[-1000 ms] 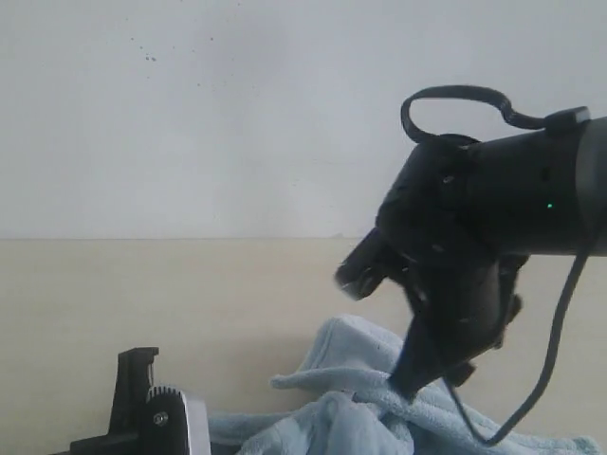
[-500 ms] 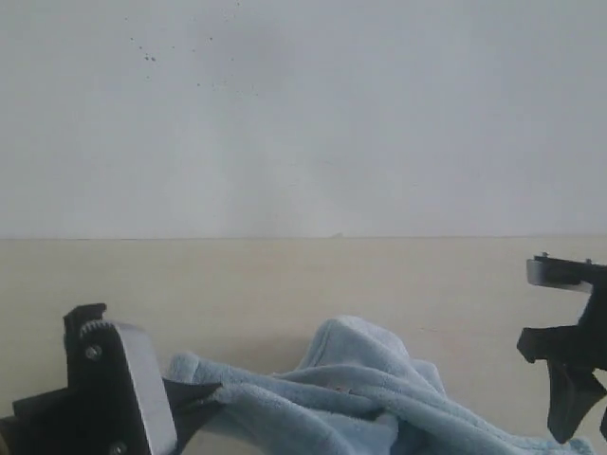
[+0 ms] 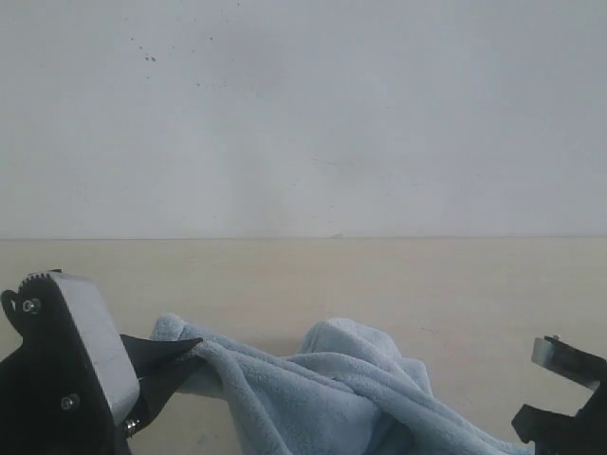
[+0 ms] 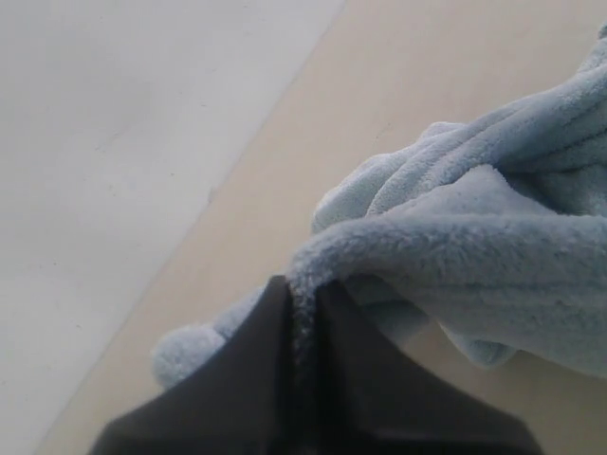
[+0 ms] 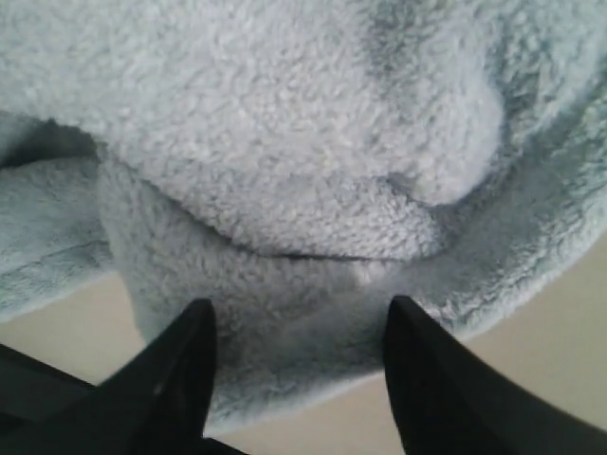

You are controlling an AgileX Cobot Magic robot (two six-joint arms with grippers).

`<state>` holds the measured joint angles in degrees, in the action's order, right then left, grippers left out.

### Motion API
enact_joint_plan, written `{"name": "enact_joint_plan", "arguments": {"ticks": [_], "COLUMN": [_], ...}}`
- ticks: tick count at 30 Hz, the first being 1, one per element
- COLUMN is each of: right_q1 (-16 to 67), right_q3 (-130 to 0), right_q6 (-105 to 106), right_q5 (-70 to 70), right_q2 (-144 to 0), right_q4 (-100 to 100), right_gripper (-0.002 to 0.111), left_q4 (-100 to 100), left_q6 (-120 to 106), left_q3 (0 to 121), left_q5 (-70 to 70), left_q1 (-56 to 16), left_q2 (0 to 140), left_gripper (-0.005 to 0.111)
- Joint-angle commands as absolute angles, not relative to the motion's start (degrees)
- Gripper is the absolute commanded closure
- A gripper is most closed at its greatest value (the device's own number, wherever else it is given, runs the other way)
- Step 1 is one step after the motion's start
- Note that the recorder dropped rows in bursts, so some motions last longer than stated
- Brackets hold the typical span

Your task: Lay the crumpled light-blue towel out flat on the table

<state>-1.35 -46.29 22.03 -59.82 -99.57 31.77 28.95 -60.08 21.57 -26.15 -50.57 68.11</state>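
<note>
1. Down at the near left, the left pincer (image 3: 193, 353) is clamped tight on an edge of the towel (image 3: 322, 389).
2. The towel lies bunched in thick folds on the near middle of the table (image 3: 398, 275), stretching from the gripped edge toward the right.
3. The right pincer (image 5: 299, 327) has its jaws apart, with a fat fold bulging between its tips, unsqueezed.
4. A plain white-grey wall (image 3: 303, 114) rises behind the table.

Fluffy terry-cloth towel (image 3: 322, 389), smooth matt table (image 3: 427, 275), matt dark plastic-looking left gripper (image 4: 302, 296)
</note>
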Motion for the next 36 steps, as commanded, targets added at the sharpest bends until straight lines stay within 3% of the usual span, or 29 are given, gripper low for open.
{"name": "enact_joint_plan", "arguments": {"ticks": [1,8,17,23,29,36], "right_q1": [-1.56,-1.56,-1.56,-0.71,7.2,12.05], "right_q3": [-43.22,-44.88,-54.9,-55.6,-55.6,-55.6], "right_q6": [23.26,24.94,38.57,44.39,48.59,32.25], "right_q5": [-54.23,-53.07,-69.86,-67.1,-64.41,-53.97], "right_q2": [-99.55,-99.42,-95.9,-95.03,-93.59,-84.11], "right_q4": [32.32,34.57,46.67,42.53,38.9,21.11], "right_gripper": [0.057,0.057,0.057,0.057,0.057,0.065], "left_q4": [29.77,29.77,29.77,29.77,29.38,29.58], "left_q6": [-60.1,-60.1,-60.1,-60.1,-60.1,-60.1], "left_q3": [21.4,21.4,21.4,21.4,21.4,21.4], "left_q5": [-26.96,-26.73,-26.95,-26.95,-26.94,-26.94], "left_q1": [-50.57,-50.57,-50.57,-50.57,-50.57,-50.57], "left_q2": [67.67,67.69,67.69,67.69,67.69,67.69], "left_gripper": [0.103,0.103,0.103,0.103,0.103,0.103]}}
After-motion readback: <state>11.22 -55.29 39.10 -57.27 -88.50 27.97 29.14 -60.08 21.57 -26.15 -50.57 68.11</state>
